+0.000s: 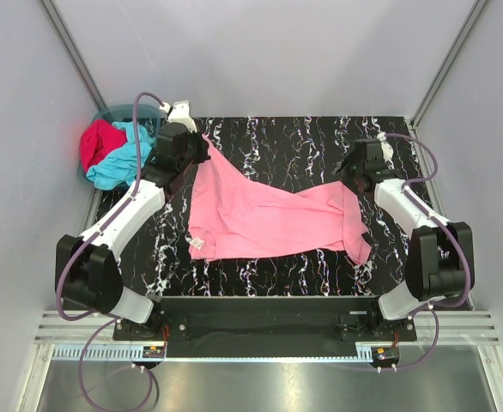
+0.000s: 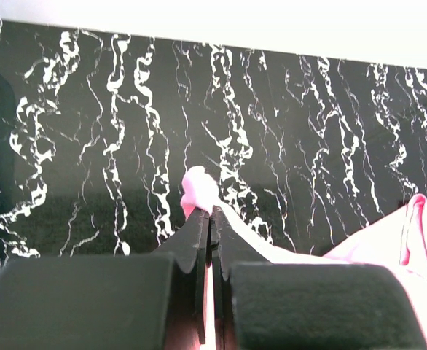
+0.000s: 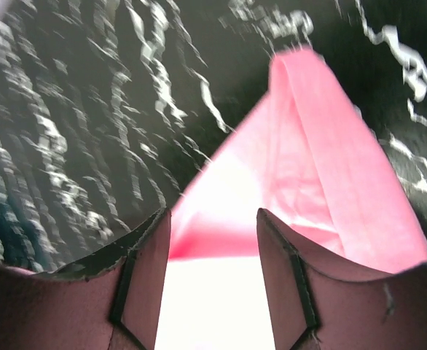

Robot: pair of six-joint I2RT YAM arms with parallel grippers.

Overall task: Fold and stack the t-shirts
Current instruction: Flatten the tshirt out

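Left claw (image 2: pixel 210 213) is pinched shut on a bunched edge of the light pink cotton t-shirt (image 1: pixel 269 215), which spreads away to its right. Right claw (image 3: pixel 213 222) has its jaws parted, with the shirt lying just beyond them.

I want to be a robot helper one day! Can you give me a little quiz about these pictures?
1. True or false: the left gripper is shut on the pink t-shirt.
2. Where do the turquoise t-shirt and the red t-shirt lie? A on the table; B in the basket; C on the pink t-shirt.
3. Fill in: the jaws of the right gripper stand ____.
Key: 1 true; 2 B; 3 open.
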